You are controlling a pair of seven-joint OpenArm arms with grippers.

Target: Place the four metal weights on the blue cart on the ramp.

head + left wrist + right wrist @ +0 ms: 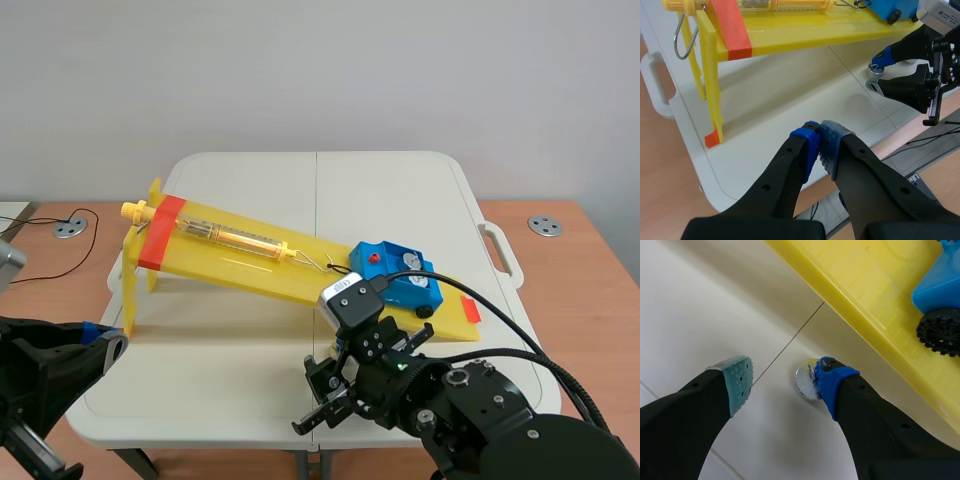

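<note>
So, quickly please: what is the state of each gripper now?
Left gripper: closed, holding nothing.
Right gripper: open, holding nothing; a metal weight lies between its fingers, not gripped.

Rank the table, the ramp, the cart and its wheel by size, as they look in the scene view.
1. table
2. ramp
3. cart
4. wheel
The gaps are wide, so nearness to the camera does not make the order unsure.
</note>
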